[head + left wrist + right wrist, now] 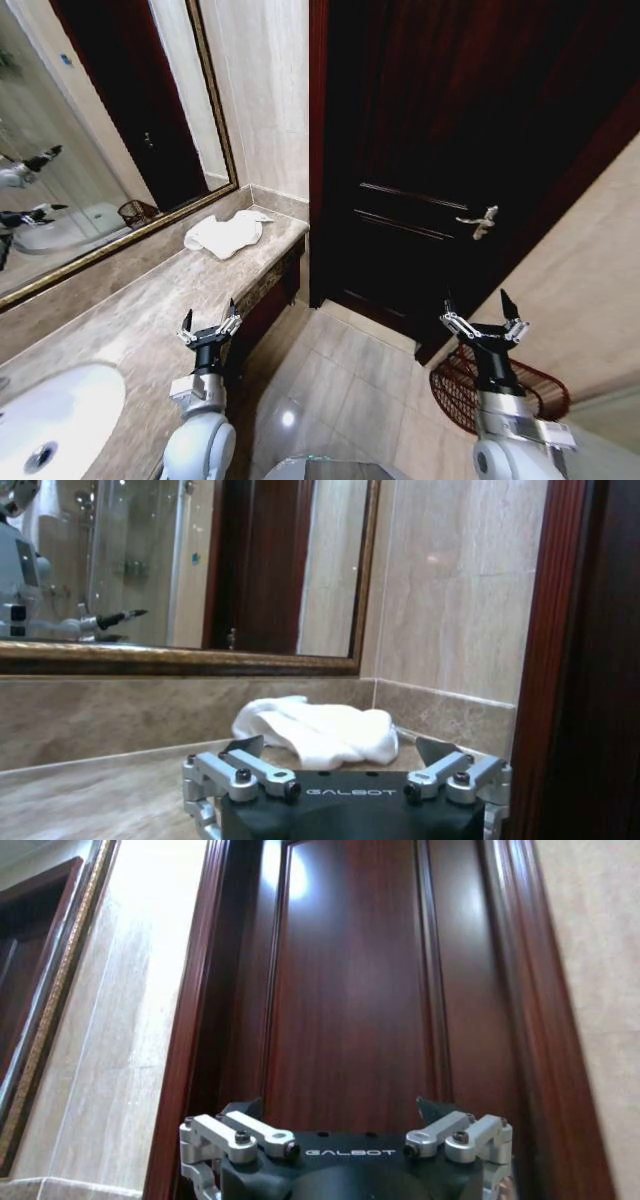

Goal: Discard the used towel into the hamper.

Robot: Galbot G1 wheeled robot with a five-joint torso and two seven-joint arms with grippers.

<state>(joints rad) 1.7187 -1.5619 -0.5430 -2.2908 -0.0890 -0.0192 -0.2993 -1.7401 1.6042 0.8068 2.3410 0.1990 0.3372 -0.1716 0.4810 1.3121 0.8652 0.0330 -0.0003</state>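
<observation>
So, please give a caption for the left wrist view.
Open left tool facing the white towel on the counter.

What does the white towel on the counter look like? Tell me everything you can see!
The towel is white and soft-looking, like terry cloth, crumpled into a loose heap with folds rather than spread flat. It lies on the beige marble-like counter, at the far end near the corner where the wall meets the dark wooden door frame, just below the gold-framed mirror. One corner flops out toward the wall. Nothing grips it: the left claw is open and hovers short of it, not touching.
</observation>
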